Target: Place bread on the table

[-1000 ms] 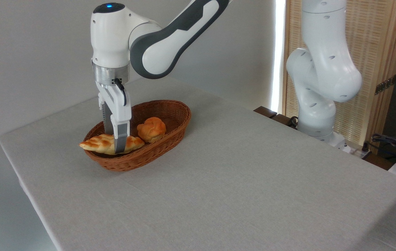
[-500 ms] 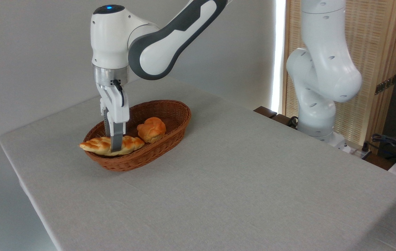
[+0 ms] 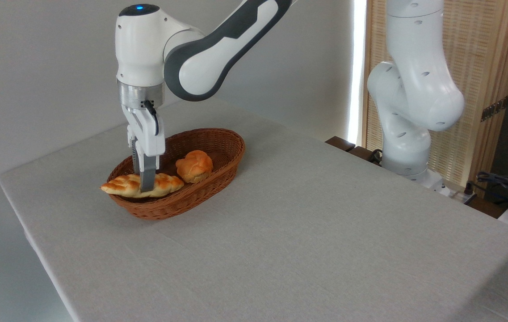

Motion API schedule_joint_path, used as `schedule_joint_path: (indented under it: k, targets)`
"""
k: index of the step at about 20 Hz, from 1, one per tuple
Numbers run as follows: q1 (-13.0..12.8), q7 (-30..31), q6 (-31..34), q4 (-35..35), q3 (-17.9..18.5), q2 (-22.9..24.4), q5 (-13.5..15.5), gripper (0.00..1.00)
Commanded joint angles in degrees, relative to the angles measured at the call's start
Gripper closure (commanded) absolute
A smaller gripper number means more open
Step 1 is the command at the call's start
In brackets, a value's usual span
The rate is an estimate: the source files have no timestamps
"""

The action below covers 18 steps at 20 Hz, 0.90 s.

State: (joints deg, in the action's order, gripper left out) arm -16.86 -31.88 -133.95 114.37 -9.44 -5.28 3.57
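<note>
**Inspector:** Over the basket [image 3: 200, 190], the jaws of the gripper [image 3: 146, 185] are closed across the middle of the bread [image 3: 122, 184], which still rests in the basket near the rim.

**Assessor:** Advice?

**Inspector:** Lift straight, clear the bun [image 3: 194, 165], carry to bare worktop [image 3: 303, 223], lower before release.

No readable text, labels, brands or numbers on anything in view.

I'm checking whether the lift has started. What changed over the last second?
The gripper's fingers closed on the long braided golden loaf, but the lift has not started, and the loaf still rests in place, its left tip over the brown wicker basket's rim. The round orange-brown bun and basket stayed put.
</note>
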Motion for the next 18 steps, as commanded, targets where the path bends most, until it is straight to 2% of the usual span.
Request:
schedule_joint_path:
  k: [1, 3, 5, 8, 11, 14, 17, 18]
  targets:
    - [0.4, 0.1, 8.1, -5.5, 1.0, 0.4, 3.0, 1.00]
    - [0.5, 0.0, 11.9, -7.4, 2.5, 0.4, 4.2, 1.00]
    - [0.5, 0.1, 14.5, -9.0, 4.2, 0.9, 7.4, 1.00]
    - [0.5, -0.4, 21.6, -12.8, 7.8, 1.6, 7.9, 1.00]
    - [0.4, -1.8, 27.8, -15.0, 11.7, 3.5, 5.4, 1.00]
    - [0.2, -10.4, 34.2, -14.7, 15.8, 5.8, 2.0, 1.00]
    - [-0.5, -12.9, 35.3, -13.4, 20.6, 6.2, 1.6, 1.00]
    - [-1.8, -14.9, 34.6, -11.9, 22.9, 6.2, 0.0, 1.00]
